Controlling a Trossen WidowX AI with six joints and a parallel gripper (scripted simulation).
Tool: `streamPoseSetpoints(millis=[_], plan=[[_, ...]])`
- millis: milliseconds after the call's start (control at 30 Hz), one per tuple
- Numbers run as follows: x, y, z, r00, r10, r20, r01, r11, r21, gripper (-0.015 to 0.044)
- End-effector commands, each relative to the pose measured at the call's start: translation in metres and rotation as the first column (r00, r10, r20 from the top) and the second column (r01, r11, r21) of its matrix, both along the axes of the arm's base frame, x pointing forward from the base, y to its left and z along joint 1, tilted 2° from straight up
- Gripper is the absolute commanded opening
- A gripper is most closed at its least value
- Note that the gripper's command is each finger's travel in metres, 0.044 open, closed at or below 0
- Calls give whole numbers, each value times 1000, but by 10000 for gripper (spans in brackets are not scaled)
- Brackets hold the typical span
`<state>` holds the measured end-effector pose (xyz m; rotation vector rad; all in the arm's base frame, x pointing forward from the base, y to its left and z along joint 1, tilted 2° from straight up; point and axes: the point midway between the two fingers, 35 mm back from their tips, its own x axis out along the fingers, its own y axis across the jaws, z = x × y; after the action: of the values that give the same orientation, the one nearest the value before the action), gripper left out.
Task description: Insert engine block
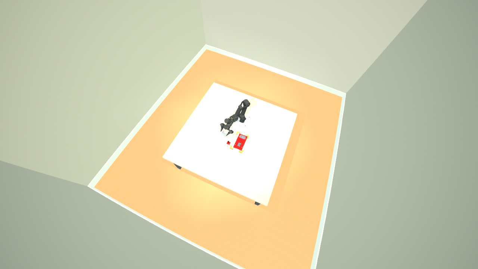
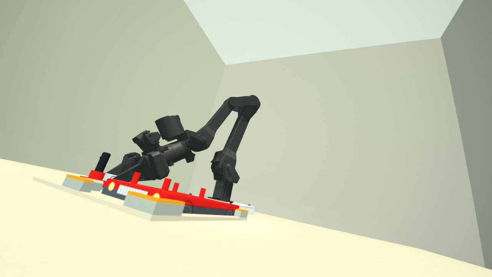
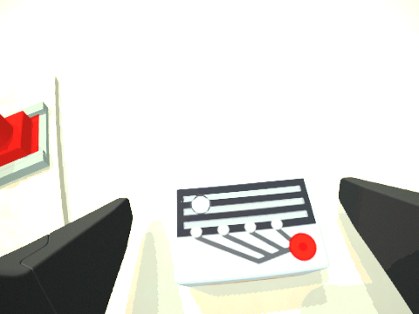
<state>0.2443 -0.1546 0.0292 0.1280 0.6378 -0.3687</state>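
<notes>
Gripper (image 3: 233, 274) wide open, holds nothing. Block (image 3: 250, 229) flat on table (image 3: 233, 64) between fingers, nowhere near car (image 1: 239, 141) off to left. Risk: regrab off-centre tips or shoves block; slot side might end up facing wrong way for rib.

I see the white table (image 1: 200, 147) carrying the arm's base (image 2: 223, 192), the red car body (image 1: 239, 141) in its yellow-cornered fixture, a small red block (image 1: 228, 142) just beside it, and the engine block (image 3: 250, 233) lying flat nearby.
</notes>
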Motion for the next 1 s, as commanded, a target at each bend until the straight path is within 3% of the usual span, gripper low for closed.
streamPoseSetpoints(millis=[0, 267, 967], plan=[[-5, 1, 8, 1000, 0, 1, 0, 1000, -1, 440], [-27, 10, 30, 1000, -1, -4, 1, 1000, 2, 440], [-25, 9, 29, 1000, -3, -3, 3, 1000, 2, 440]])
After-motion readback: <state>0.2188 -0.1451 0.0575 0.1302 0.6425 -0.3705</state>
